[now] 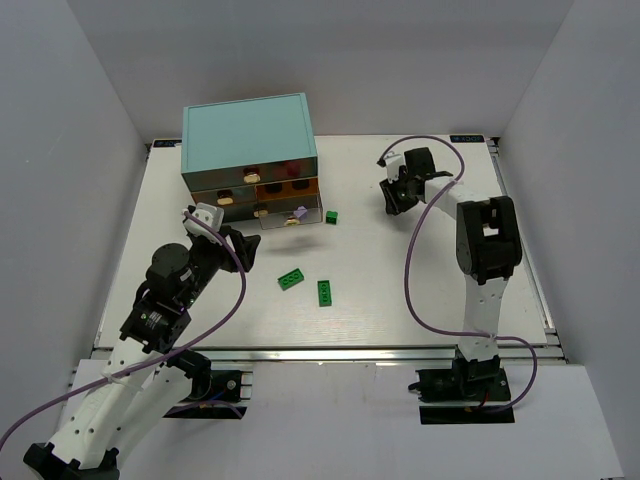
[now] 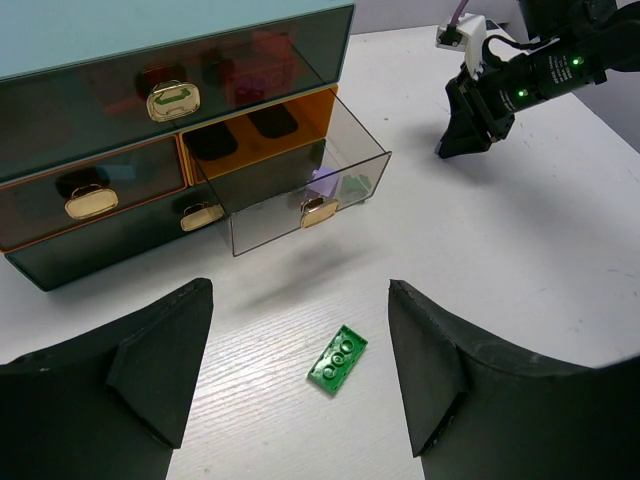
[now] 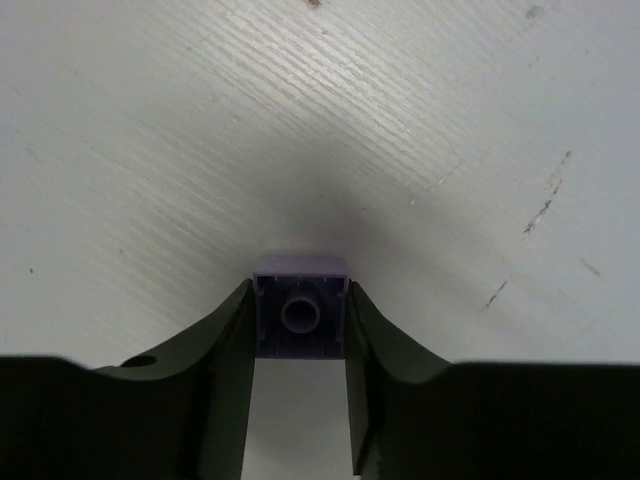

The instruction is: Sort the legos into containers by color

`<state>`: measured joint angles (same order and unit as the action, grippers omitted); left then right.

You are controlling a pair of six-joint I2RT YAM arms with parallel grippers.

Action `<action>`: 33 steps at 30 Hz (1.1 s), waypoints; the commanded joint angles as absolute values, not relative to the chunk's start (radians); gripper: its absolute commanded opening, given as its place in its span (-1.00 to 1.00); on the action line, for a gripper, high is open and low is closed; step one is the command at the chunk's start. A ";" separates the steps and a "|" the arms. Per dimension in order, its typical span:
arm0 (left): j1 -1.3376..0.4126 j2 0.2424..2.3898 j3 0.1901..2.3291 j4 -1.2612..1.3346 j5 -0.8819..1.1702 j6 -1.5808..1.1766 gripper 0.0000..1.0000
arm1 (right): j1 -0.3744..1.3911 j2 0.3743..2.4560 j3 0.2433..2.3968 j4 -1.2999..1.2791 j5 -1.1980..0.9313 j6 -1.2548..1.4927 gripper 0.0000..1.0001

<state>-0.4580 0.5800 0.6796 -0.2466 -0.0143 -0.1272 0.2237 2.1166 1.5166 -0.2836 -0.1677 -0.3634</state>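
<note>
Here, the right jaws clamp a lavender brick.

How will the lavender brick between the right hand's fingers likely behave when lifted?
The lavender brick looks like rigid moulded plastic, unlikely to flex. Its hollow underside suggests it's very light. The fingers of the right hand meet smooth flat sides, so it might slip or twist.

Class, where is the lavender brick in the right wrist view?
The lavender brick sits between the right hand's fingers on the table, right of the teal cabinet.
</note>
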 commanded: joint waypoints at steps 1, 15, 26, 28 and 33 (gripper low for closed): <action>-0.453 0.577 0.676 -0.229 -0.002 -0.123 0.61 | 0.224 2.073 1.525 -0.290 -0.204 -0.406 -0.47; -0.453 0.565 0.670 -0.229 -0.009 -0.124 0.61 | 0.466 1.678 1.480 -0.327 -0.425 -0.450 -1.00; -0.453 0.565 0.667 -0.229 -0.032 -0.126 0.61 | 0.667 1.830 1.733 -0.385 -0.338 -0.364 -0.61; -0.453 0.563 0.664 -0.229 -0.035 -0.124 0.61 | 0.686 1.885 1.776 -0.387 -0.312 -0.359 -0.57; -0.453 0.558 0.664 -0.229 -0.044 -0.123 0.61 | 0.703 1.977 1.896 -0.411 -0.238 -0.354 -0.25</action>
